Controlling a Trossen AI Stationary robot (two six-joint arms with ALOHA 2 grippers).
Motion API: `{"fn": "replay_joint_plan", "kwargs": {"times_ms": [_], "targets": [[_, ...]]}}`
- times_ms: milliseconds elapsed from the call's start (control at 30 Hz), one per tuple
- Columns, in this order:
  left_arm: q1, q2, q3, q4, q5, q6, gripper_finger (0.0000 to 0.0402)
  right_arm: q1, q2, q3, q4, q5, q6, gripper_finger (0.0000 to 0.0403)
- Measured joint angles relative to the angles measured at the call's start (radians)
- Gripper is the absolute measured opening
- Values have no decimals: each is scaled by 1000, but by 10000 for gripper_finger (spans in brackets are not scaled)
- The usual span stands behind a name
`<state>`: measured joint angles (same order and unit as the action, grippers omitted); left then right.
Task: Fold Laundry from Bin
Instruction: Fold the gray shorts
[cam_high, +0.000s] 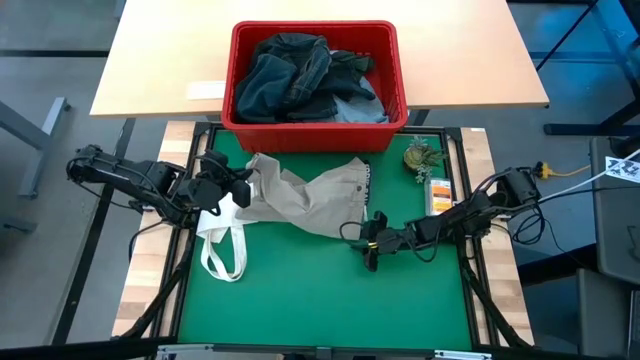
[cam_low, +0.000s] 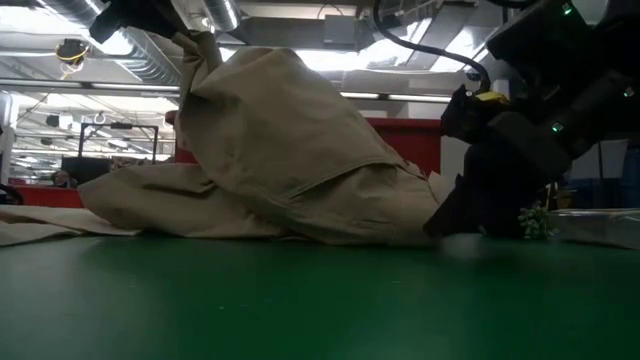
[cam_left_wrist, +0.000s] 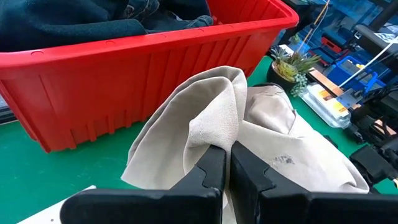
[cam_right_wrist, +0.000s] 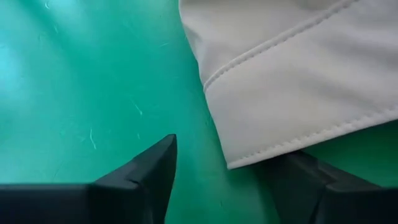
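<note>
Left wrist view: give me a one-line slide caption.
Left gripper pinching beige trousers beside the red bin of laundry.

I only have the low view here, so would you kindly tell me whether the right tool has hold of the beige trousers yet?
Observer: Not yet. The right tool is open, its fingers straddling a stitched corner of the beige trousers that lies flat on the green mat.
Operator: Thank you. And the left one?
Observer: The left tool is shut on a bunched fold of the trousers, lifted near the red bin.
Operator: Is anything left in the bin?
Observer: Yes, dark denim garments fill it.
</note>
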<state>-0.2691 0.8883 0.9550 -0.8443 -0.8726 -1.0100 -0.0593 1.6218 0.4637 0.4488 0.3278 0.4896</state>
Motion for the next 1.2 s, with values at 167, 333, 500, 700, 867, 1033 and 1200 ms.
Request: {"fn": "replay_joint_plan", "kwargs": {"times_ms": [167, 333, 500, 700, 867, 1033, 1200], "targets": [[0, 0, 0, 0, 1, 0, 7, 0, 0, 0, -1, 29, 0, 112], [0, 0, 0, 2, 59, -1, 7, 0, -12, 0, 0, 12, -5, 12], [0, -16, 0, 41, 132, -3, 7, 0, -137, 21, -28, -48, -16, 23], [0, -76, 0, 94, 263, -5, 7, 0, -418, 96, -273, -94, -95, 11], [0, -139, 0, 96, 469, -87, 7, 0, -650, 228, -618, -95, -93, 6], [-16, -147, 0, 96, 688, -181, 7, 0, -793, 333, -843, -209, 13, 9], [-76, -70, 0, 97, 726, -287, 7, 1, -843, 344, -946, -343, 114, 4]]}}
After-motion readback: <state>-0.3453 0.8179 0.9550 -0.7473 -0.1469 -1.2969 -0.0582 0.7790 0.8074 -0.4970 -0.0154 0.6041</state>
